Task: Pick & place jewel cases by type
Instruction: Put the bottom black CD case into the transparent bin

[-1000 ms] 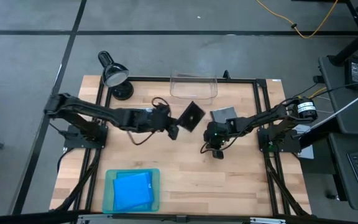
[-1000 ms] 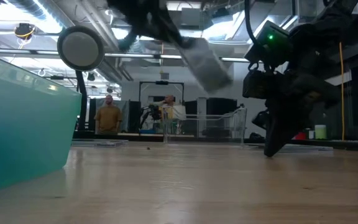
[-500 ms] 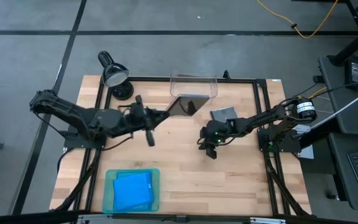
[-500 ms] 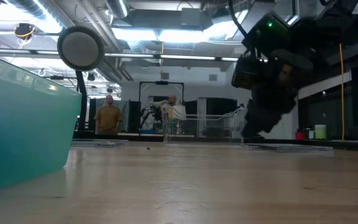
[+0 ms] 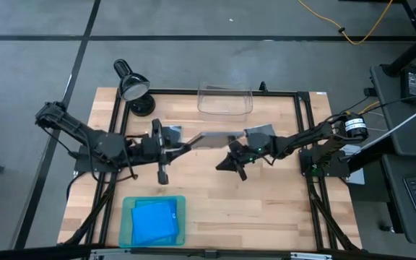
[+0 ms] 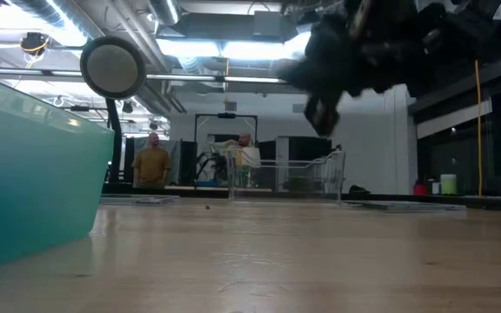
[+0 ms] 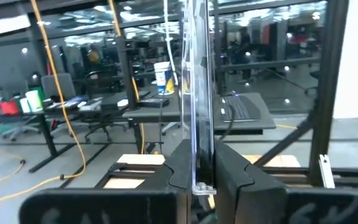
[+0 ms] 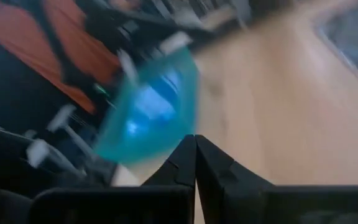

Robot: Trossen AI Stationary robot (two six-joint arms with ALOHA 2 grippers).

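Note:
My left gripper [image 5: 186, 145] reaches in from the table's left and is shut on a dark grey jewel case [image 5: 211, 139], which shows edge-on in the left wrist view [image 7: 196, 93]. My right gripper [image 5: 231, 165] is shut and hangs above mid-table, just right of that case, touching nothing; its closed fingers [image 8: 194, 155] point toward the teal tray [image 8: 151, 115]. A second grey case [image 5: 260, 132] lies flat on the table by the right arm. Blue cases [image 5: 154, 220] lie stacked in the teal tray [image 5: 128, 217] at the near edge. My left gripper pinches the grey case between its two fingers [image 7: 178, 168] at one edge [image 7: 198, 184]. The fingers come level from the table's left. The case is lifted clear, stands out past the fingertips toward the right, and is turned partly on edge.
The clear bin [image 5: 224, 101] stands at the far edge, a desk lamp [image 5: 132, 85] at the far left. In the low view the tray wall [image 6: 33, 174] fills the left, and flat cases [image 6: 400, 206] lie far back. People stand in the room beyond.
My left arm drew back toward the table's left and rolled its wrist, carrying the grey case from beside the bin to mid-table, so it now shows nearly edge-on from above. My right gripper rose and moved left toward the table's middle, staying shut.

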